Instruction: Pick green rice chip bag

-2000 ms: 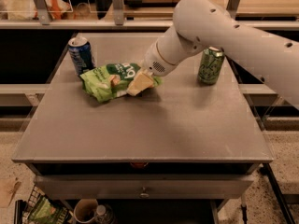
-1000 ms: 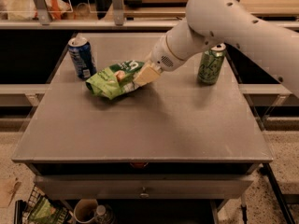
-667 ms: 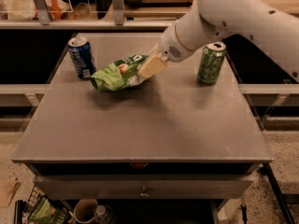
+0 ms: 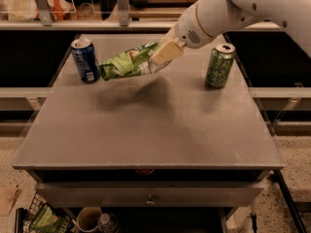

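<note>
Above the back half of the table [image 4: 146,130], the gripper [image 4: 163,55] is clamped on the right end of the bag [image 4: 127,62], which hangs clear of the surface with a soft shadow [image 4: 133,93] under it. The bag juts out leftward from the hold, crumpled and sagging a little, and its free end sits just beside the blue can [image 4: 85,59], though I cannot tell whether they touch. The green can [image 4: 218,65] stands well apart on the right, under the arm [image 4: 252,6]. The pick looks nearly complete; what remains is carrying the bag away cleanly. The main risk is slip: foil is slick, the grip is at one end only, and the weight of the chips pulls on the far side, so a quick swing could let the bag peel out. Only one finger shows plainly, so the hold may be shallower than it seems. A leftward or downward move could also sweep the loose end into the blue can and tip it. Squeezing harder would crush the chips.
</note>
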You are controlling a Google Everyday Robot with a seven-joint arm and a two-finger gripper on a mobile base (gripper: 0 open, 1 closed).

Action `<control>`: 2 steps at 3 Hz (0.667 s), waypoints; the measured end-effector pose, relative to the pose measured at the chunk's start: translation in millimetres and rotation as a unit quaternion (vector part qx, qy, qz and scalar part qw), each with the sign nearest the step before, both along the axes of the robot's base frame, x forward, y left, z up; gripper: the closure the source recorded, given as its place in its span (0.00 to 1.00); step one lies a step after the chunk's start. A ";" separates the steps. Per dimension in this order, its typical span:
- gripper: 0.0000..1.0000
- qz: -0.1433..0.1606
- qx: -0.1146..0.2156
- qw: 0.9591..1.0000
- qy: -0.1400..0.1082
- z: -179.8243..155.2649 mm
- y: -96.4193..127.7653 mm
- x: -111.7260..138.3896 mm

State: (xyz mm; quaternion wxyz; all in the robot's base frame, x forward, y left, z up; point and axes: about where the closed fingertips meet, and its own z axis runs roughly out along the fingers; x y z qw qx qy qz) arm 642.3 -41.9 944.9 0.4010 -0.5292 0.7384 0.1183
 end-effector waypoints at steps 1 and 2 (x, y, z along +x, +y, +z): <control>1.00 -0.001 0.004 1.000 -0.023 18.9 -5.0 3.2; 1.00 -0.001 0.004 1.000 -0.023 18.9 -4.9 3.2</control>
